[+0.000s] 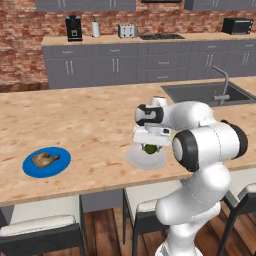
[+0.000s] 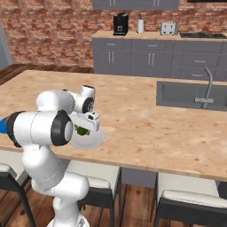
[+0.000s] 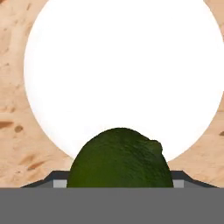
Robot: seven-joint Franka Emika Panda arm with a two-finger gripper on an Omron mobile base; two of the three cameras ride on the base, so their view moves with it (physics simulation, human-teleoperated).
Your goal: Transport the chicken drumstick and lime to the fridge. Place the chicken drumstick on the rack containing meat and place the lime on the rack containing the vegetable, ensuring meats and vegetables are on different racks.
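The dark green lime (image 3: 119,159) sits between my fingers, which press on both of its sides. My gripper (image 1: 149,145) points straight down over a white plate (image 1: 141,160) at the near edge of the wooden island counter. In the right base view the lime (image 2: 82,130) shows just under the hand, above the plate (image 2: 94,141). The golden-brown chicken drumstick (image 1: 45,159) lies on a blue plate (image 1: 61,168) to the left, well apart from the gripper. The fridge and its racks are out of view.
A sink (image 1: 200,93) with a faucet (image 1: 223,82) is set into the island at the right. Stools (image 1: 45,226) stand along the near side. The back counter holds a coffee machine (image 1: 74,28) and a toaster (image 1: 127,31).
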